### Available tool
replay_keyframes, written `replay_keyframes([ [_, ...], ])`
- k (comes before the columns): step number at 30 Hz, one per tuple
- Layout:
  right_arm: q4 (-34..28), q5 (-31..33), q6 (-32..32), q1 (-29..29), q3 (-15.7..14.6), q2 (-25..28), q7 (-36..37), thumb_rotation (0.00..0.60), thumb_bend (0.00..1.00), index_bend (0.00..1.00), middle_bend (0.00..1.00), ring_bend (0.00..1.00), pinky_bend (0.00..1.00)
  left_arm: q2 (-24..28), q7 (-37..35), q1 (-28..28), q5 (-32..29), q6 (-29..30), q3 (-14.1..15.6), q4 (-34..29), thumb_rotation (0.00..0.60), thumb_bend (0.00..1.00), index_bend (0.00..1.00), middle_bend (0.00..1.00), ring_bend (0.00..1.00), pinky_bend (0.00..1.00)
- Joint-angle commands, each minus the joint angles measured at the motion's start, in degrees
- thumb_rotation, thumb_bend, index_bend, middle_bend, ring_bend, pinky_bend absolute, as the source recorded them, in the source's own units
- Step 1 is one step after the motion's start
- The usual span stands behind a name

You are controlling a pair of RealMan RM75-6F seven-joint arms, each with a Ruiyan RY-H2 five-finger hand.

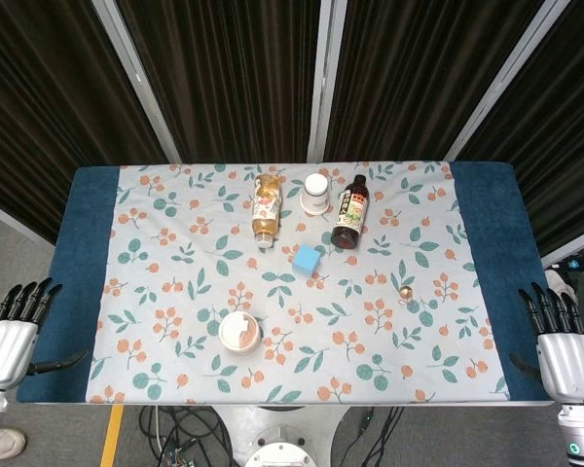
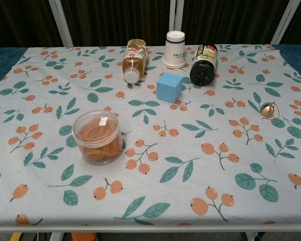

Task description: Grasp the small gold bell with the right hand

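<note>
Waiting off the worktop's (image 1: 88, 292) near right corner, the right hand (image 1: 565, 352) holds nothing, fingers straight and apart; the left hand (image 1: 10, 336) rests likewise at the opposite corner. The bell (image 1: 406, 292) lies alone on the floral cloth (image 1: 302, 360), right of centre, well apart from the cube (image 1: 307, 258) and bottles. Being tiny and round, it could roll or skid away if a fingertip nudges it before the pinch closes. Its thin loop, seen in the chest view, might snag a finger.
</note>
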Motion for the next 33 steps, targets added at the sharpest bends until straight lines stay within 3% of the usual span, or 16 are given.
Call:
replay_keyframes([
  [1, 0.07, 0.01, -0.43, 0.14, 0.00, -0.09, -0.08, 0.600, 0.00, 0.00, 0.00, 0.00, 0.00, -0.28, -0.04, 0.22, -0.07, 0.70, -0.30, 0.10, 0.291, 0.00, 0.00, 0.00, 0.00, 0.00],
  [11, -1.92, -0.33, -4.20, 2.64, 0.62, 0.89, -2.85, 0.600, 0.00, 0.00, 0.00, 0.00, 0.00, -1.34, 0.71, -0.06, -0.07, 0.89, -0.70, 0.19, 0.304, 0.00, 0.00, 0.00, 0.00, 0.00],
  [17, -4.25, 0.86, -12.84, 8.37, 2.19, 1.12, -6.27, 0.600, 0.00, 0.00, 0.00, 0.00, 0.00, -1.70, 1.10, 0.48, 0.53, 1.69, -0.17, 0.28, 0.328, 0.00, 0.00, 0.00, 0.00, 0.00],
  [24, -5.31, 6.58, -27.04, 18.31, 6.04, -0.61, -12.50, 0.600, 0.01, 0.00, 0.00, 0.00, 0.00, -1.48, 0.69, 1.12, 0.00, 2.43, -0.27, 0.11, 0.330, 0.00, 0.00, 0.00, 0.00, 0.00],
  [33, -1.24, 13.64, -35.35, 25.35, 8.12, -6.08, -18.28, 0.600, 0.06, 0.03, 0.00, 0.00, 0.00, -1.17, 0.24, 0.97, -0.30, 1.75, -0.23, 0.20, 0.335, 0.00, 0.00, 0.00, 0.00, 0.00],
])
